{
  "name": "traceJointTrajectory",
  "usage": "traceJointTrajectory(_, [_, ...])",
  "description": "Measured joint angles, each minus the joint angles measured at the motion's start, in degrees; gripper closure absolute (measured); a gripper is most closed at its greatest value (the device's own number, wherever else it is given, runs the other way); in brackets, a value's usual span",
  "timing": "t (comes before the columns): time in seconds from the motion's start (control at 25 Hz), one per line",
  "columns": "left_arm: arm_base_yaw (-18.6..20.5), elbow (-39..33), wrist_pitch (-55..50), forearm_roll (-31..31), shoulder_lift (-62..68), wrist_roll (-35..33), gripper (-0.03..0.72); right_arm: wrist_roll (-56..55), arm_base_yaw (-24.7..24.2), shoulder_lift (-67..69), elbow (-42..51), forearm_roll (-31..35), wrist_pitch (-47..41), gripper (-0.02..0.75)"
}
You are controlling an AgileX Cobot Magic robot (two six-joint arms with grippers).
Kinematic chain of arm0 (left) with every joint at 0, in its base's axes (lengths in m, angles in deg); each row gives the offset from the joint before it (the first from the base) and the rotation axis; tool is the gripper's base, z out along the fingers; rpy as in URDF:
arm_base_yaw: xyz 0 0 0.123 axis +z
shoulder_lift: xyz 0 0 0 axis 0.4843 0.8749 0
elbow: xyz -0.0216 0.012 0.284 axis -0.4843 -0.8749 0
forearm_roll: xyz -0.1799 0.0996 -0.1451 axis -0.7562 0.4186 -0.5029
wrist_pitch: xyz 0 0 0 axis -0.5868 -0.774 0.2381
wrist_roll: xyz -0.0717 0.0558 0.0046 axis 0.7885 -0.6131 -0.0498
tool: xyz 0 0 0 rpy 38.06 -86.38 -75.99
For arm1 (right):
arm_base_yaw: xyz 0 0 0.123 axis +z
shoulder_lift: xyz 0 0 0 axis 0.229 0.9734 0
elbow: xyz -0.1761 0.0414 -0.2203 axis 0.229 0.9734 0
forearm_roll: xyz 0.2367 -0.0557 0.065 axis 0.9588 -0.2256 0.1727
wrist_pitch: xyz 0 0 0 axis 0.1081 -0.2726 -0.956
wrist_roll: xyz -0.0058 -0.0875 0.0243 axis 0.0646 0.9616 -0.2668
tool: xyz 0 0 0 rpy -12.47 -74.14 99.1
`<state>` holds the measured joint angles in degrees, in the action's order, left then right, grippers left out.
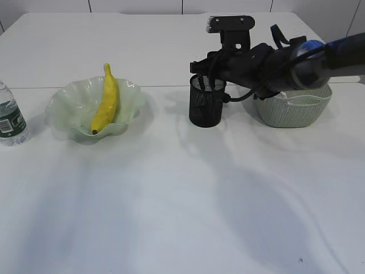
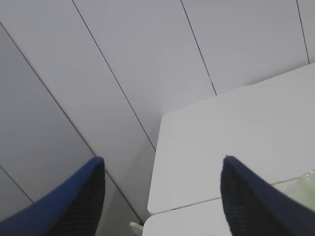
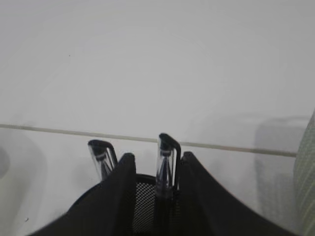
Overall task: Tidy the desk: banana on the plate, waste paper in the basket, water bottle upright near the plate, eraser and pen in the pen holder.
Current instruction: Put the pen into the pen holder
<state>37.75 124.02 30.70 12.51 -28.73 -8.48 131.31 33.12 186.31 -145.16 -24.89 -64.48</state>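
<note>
Reaching in level from the bench's right edge, my right arm (image 1: 296, 60) hangs its gripper (image 3: 156, 169) over the mesh pen holder (image 1: 206, 108); the fingers stand slightly parted around a pen (image 3: 167, 164), contact unclear. My left gripper (image 2: 162, 182) gapes wide, holding nothing, short of a far corner.

Banana (image 1: 106, 101): yellow, dark tip. Plate (image 1: 68, 103): pale translucent green. Pen holder (image 1: 206, 101): black mesh. Basket (image 1: 293, 109): pale grey-green, woven pattern. Water bottle (image 1: 10, 119): clear, green label. Table (image 1: 171, 200): white. Left gripper (image 2: 162, 196): black fingers, black pads. Pens (image 3: 166, 164): clear, black clips.
</note>
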Motion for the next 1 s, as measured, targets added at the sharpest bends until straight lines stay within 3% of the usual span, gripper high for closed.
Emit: traceJointTrajectory(1.0, [0.0,0.0,0.1,0.0,0.0,0.0,0.168,8.3,0.0,-13.2,0.0,0.4,1.6,0.505])
